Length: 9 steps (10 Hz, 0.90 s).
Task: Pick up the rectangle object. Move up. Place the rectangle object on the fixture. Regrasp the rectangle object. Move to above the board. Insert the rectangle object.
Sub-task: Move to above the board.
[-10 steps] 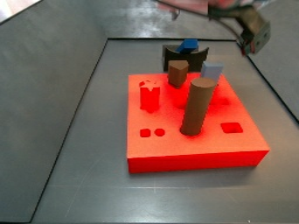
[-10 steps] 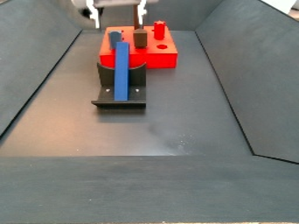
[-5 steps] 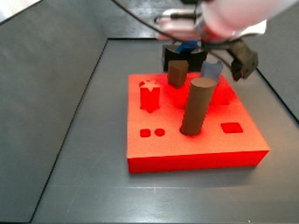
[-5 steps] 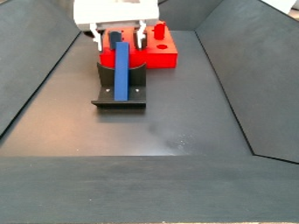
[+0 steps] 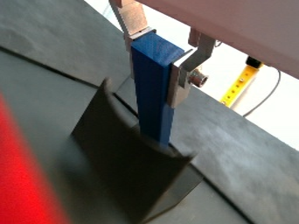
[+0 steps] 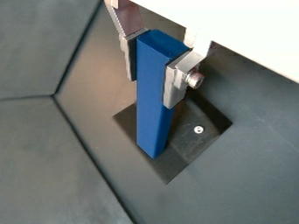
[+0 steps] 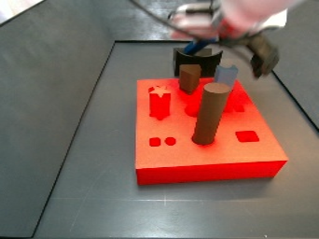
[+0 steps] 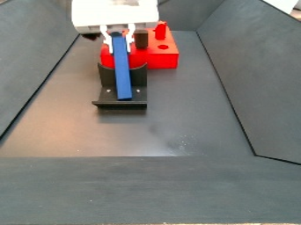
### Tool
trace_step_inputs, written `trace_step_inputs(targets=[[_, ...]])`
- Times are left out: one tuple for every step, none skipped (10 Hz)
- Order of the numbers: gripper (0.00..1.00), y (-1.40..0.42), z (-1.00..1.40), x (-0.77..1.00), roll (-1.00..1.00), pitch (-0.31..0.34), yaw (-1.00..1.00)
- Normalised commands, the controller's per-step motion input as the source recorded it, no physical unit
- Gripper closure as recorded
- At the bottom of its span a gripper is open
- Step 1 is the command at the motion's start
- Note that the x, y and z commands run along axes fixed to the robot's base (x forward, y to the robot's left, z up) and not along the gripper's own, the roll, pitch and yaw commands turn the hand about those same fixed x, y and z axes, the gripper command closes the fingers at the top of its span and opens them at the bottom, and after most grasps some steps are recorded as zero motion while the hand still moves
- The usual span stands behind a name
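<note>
In a wrist view, the gripper (image 5: 163, 54) sits right over the rectangle object (image 5: 153, 90), its silver fingers (image 5: 191, 68) flanking the top of the blue bar and closed in against its sides. The bar leans at a slant, its lower end down in the fixture (image 5: 126, 159).

In a wrist view from another angle, same story: the gripper (image 6: 156, 55) pinches the upper part of the rectangle object (image 6: 153, 101), one pad (image 6: 177, 78) pressed flat to the bar's face. The bar's foot meets the fixture (image 6: 193, 143) on its dark base plate, a small screw showing beside it.

In a side view, the gripper (image 7: 210, 39) hovers behind the board (image 7: 203, 142), over the fixture (image 7: 195, 62). It is blurred here, so the bar is only a blue streak (image 7: 193, 44), probably between the fingers. A tall brown cylinder (image 7: 212, 114) stands on the red slab.

In a side view along the trough, the gripper (image 8: 118, 32) grips the top of the rectangle object (image 8: 121, 68), which leans on the fixture (image 8: 122, 94), just before the board (image 8: 165, 54).
</note>
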Motion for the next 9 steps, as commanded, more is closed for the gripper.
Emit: trace_step_inputs(targets=[[1.00,0.19,1.00,0.02,-0.12,-0.279,0.17],[1.00,0.18,1.00,0.02,-0.07,-0.287,0.08],[1.00,0.18,1.00,0.01,-0.04,-0.272,0.00],[1.00,0.17,1.00,0.01,-0.04,-0.245,-0.06],[1.00,0.17,1.00,0.00,-0.03,-0.223,-0.10],[1.00,0.16,1.00,0.00,-0.03,-0.166,-0.17],[1.00,0.16,1.00,-0.01,-0.03,-0.142,-0.19],[1.00,0.16,1.00,-0.01,-0.03,-0.090,-0.20],[1.00,0.15,1.00,-0.02,-0.03,-0.050,-0.19]])
